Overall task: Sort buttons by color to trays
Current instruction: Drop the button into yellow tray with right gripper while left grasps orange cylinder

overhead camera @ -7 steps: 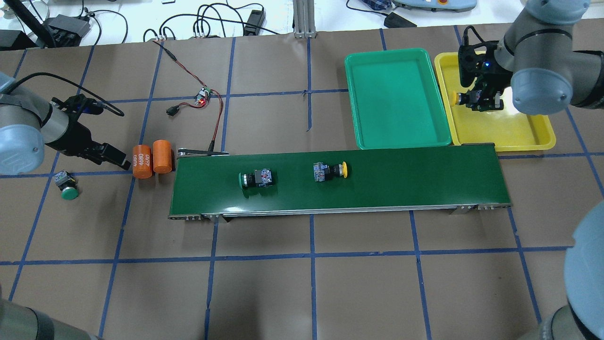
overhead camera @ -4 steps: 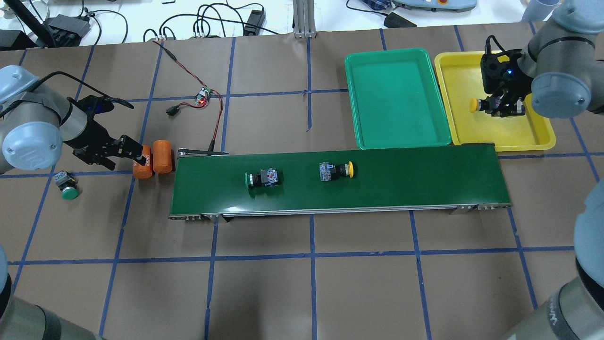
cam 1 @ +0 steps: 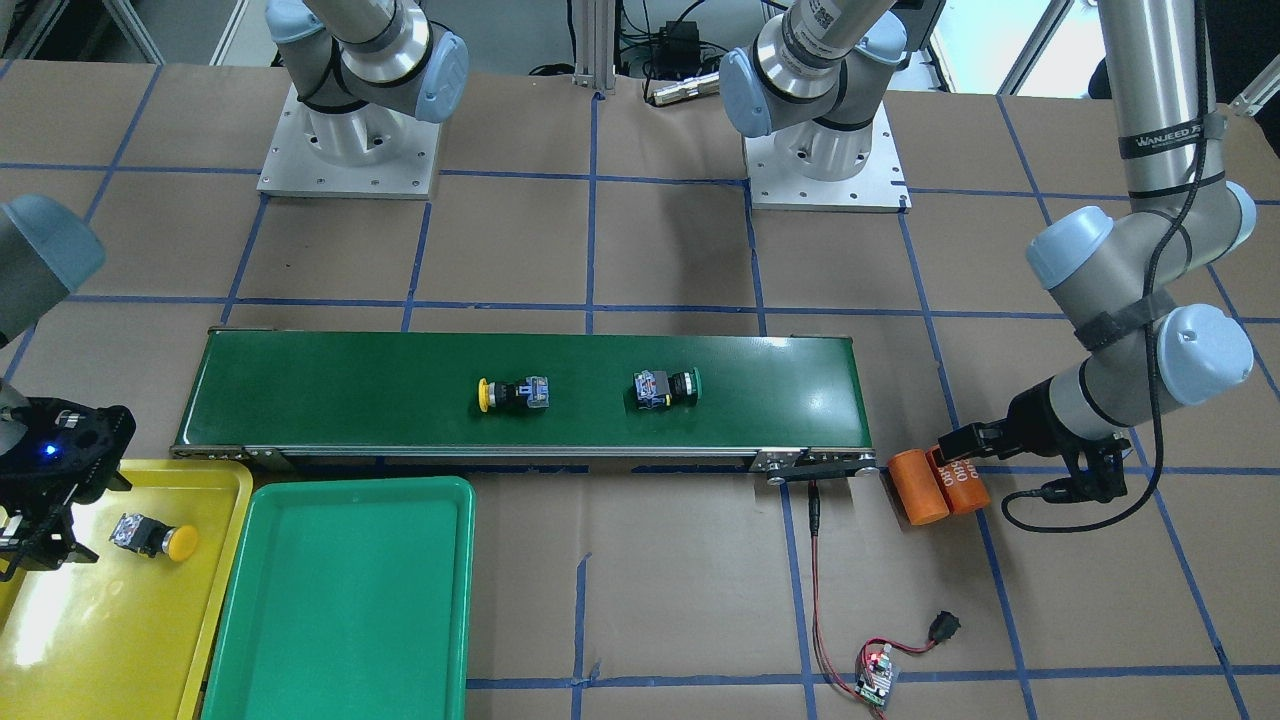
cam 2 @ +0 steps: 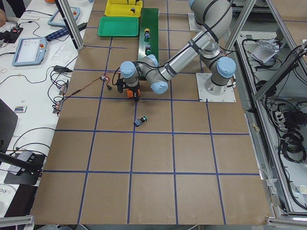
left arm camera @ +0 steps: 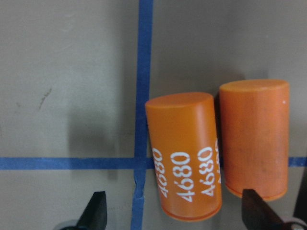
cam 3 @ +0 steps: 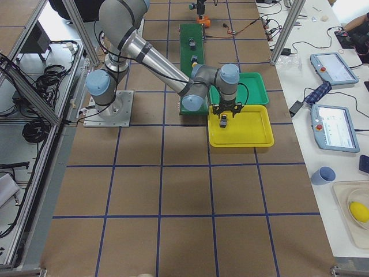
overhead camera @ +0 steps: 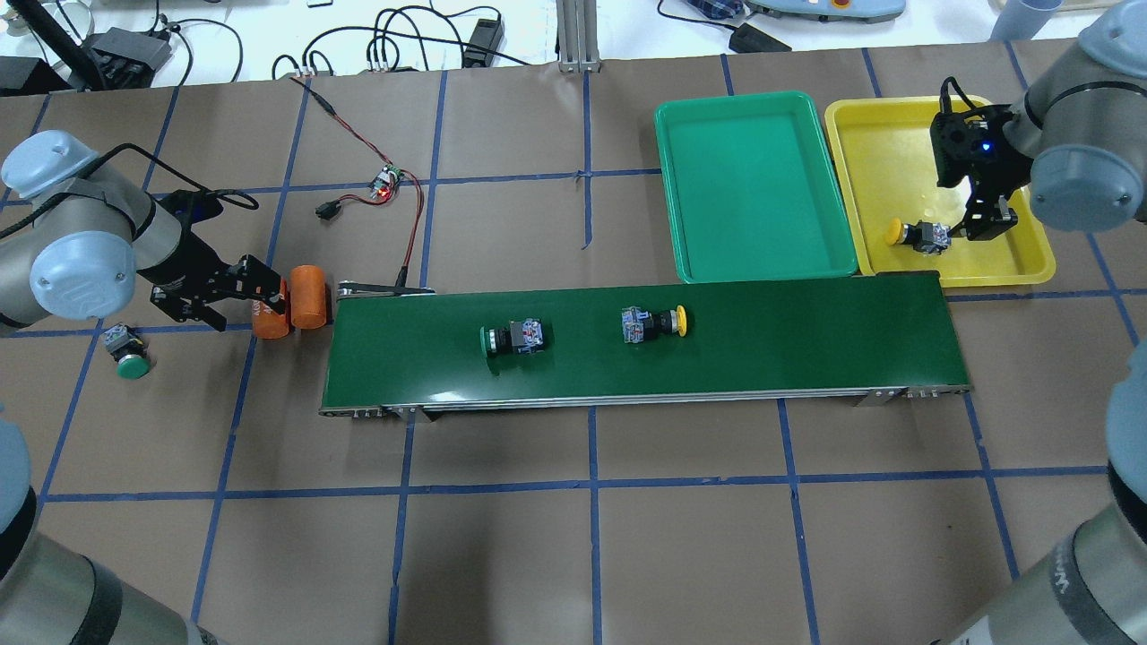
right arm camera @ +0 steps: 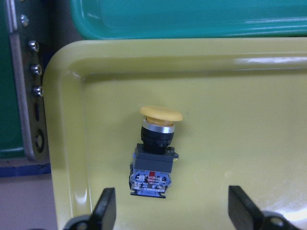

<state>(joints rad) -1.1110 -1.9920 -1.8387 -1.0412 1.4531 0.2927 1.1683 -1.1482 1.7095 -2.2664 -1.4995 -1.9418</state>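
A yellow button [right arm camera: 156,153] lies on its side in the yellow tray [overhead camera: 896,143], near the corner by the belt. My right gripper [right arm camera: 172,213] hangs open just above it, fingers wide apart and not touching it. The green tray [overhead camera: 753,179] beside it holds nothing. On the belt lie a green button [overhead camera: 511,338] and a second yellow button [overhead camera: 654,322]. Another green button [overhead camera: 125,351] rests on the table at the far left. Close by, my left gripper [left arm camera: 175,215] is open, its fingers straddling the orange cylinder marked 4680 [left arm camera: 184,153].
The dark-green conveyor belt [overhead camera: 806,340] runs across the middle, its right end against the trays. A second orange cylinder [left arm camera: 254,139] lies between the marked one and the belt's left end. A small circuit board [overhead camera: 387,184] with red wires lies behind the belt.
My right gripper has opened and let go of the yellow button, which now lies in the yellow tray. My left gripper moved right, over the orange cylinders. Both belt buttons drifted right.
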